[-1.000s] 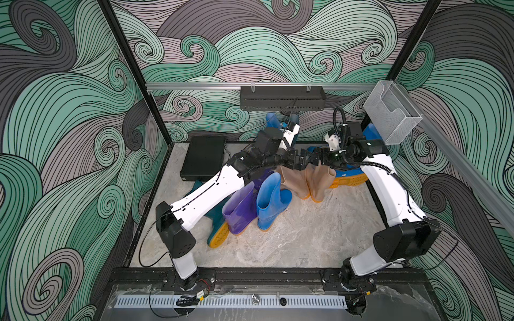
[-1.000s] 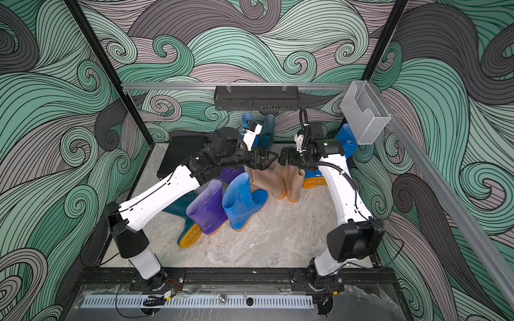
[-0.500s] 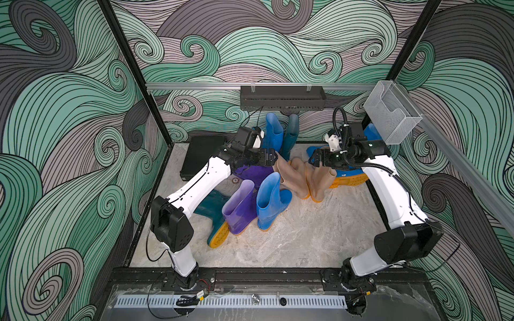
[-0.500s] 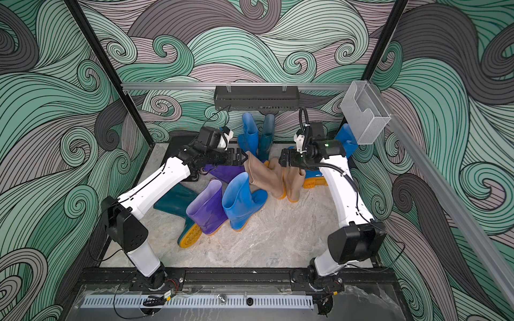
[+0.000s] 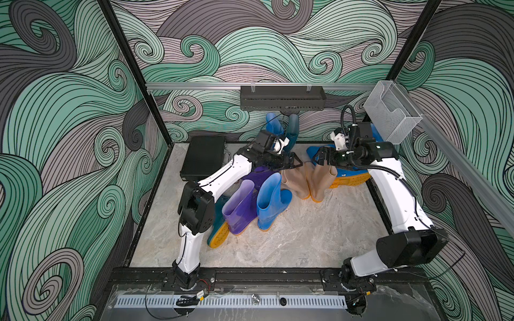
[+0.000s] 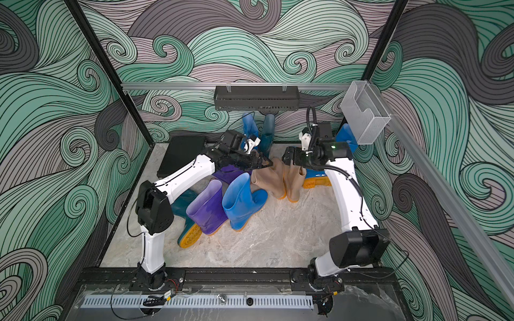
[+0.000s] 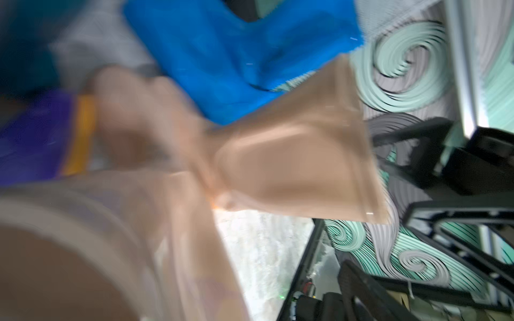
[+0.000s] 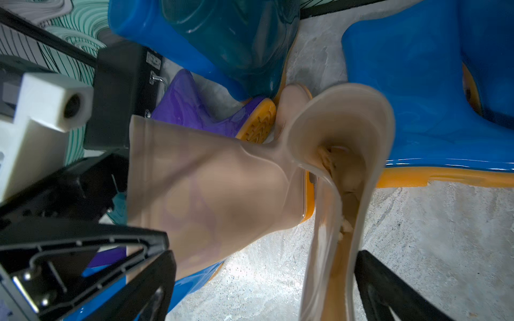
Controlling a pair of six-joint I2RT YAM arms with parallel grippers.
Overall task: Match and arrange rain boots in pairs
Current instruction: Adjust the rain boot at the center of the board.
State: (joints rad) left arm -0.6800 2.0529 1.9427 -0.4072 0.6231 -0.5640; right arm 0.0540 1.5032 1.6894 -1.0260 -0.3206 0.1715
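Note:
Two beige rain boots stand side by side mid-table. My left gripper is open at the top of the left beige boot; its wrist view is blurred. My right gripper is open, its fingers on either side of the right beige boot's rim. A purple boot and a blue boot stand nearer the front, and a teal boot lies beside them under my left arm. Another purple boot lies behind. In both top views a blue boot and a teal boot stand at the back wall.
A blue boot lies on its side, sole to the front, under my right arm. A flat black case rests at the back left. A black rack and a clear bin hang on the rails. The front of the marble table is bare.
My left gripper drew back to the left, then swung right again to the left beige boot, which leaned over and now stands straighter. The right arm has hardly moved.

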